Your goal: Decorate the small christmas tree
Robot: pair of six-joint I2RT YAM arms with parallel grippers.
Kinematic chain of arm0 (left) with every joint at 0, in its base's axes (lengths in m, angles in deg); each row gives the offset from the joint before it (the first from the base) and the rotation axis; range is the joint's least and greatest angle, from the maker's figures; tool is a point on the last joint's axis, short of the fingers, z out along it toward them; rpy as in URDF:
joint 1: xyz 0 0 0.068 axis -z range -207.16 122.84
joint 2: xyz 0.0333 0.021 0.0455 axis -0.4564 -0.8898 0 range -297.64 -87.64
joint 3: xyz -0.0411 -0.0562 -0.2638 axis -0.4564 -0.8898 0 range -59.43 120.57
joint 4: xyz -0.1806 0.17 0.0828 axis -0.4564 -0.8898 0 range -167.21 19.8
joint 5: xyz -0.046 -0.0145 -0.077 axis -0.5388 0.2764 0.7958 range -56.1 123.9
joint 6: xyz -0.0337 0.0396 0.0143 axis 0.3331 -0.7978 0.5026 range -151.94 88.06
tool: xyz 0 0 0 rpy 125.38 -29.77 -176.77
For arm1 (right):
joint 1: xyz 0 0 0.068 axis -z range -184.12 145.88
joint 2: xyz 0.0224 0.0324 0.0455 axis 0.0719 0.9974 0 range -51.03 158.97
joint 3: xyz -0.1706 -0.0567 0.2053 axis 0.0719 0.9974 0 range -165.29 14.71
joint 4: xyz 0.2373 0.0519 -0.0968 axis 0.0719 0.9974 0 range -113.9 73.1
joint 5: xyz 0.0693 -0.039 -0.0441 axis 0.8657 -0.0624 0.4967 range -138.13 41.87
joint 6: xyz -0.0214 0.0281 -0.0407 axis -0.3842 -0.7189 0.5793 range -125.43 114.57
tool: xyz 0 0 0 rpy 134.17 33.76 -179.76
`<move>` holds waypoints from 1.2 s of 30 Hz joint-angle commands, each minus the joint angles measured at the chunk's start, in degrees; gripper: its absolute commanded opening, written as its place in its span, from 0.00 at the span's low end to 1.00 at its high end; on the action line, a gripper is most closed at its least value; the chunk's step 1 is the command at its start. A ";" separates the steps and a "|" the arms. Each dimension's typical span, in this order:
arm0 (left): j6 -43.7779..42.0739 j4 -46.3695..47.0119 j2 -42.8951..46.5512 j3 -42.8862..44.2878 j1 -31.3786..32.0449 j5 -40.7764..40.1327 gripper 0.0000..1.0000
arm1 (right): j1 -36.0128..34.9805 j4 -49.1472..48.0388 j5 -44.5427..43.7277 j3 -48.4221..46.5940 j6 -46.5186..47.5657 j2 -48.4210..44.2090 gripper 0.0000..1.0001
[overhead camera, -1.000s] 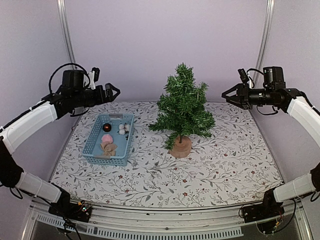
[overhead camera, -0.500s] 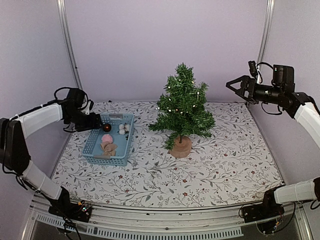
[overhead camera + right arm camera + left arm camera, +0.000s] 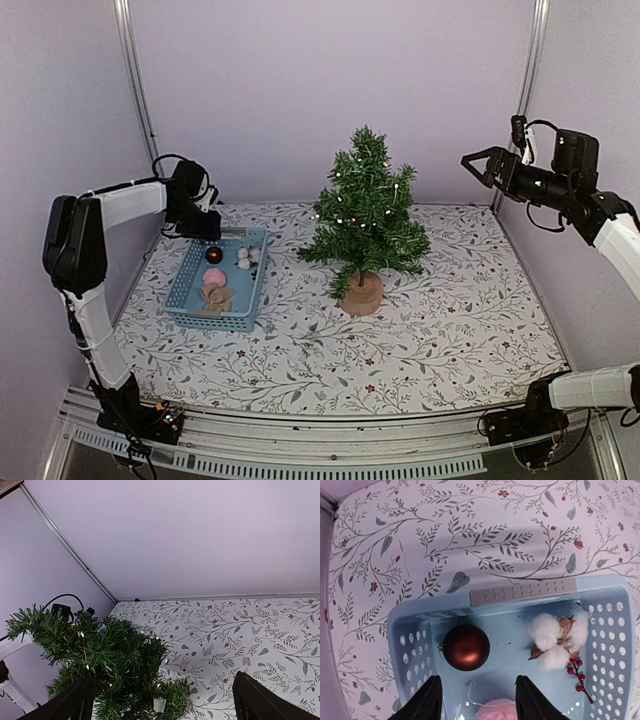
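Small dark-green bristly christmas tree stands upright on its round tan wooden base near the middle of the floral-print tablecloth, strung with tiny lit white lights. It is right of the light-blue perforated plastic basket and apart from it. Left gripper hangs pointing down over the basket's far end, its black wrist covering the far-left corner in the top view. Its jaws are about half open and hold nothing. In the left wrist view the left gripper frames the basket floor. A shiny dark-red round bauble lies just beyond the fingertips, white cotton bolls with brown husks are to its right, and a small red berry sprig lies by the right wall. A pink fuzzy ball sits between the fingers, cut off by the frame edge. A tan burlap bow-like piece lies at the basket's near end. Right gripper is raised at the right rear, well apart from the tree and aimed toward it, jaws released and empty. In the right wrist view the tree's upper branches fill the lower left, between the two black fingers. Lilac walls and metal corner posts enclose the table.
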 commanded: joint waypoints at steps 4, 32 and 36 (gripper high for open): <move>-11.45 -9.10 -11.40 11.42 2.22 -11.53 0.53 | 0.31 -3.81 2.22 4.07 -1.11 -3.37 0.99; -12.79 -16.60 -23.56 18.82 7.28 -17.95 0.66 | 1.32 -6.47 8.78 1.33 -1.45 2.00 0.99; -11.76 -17.23 -22.62 18.92 7.79 -16.24 0.61 | 1.47 -6.64 8.96 1.28 -1.18 1.93 0.99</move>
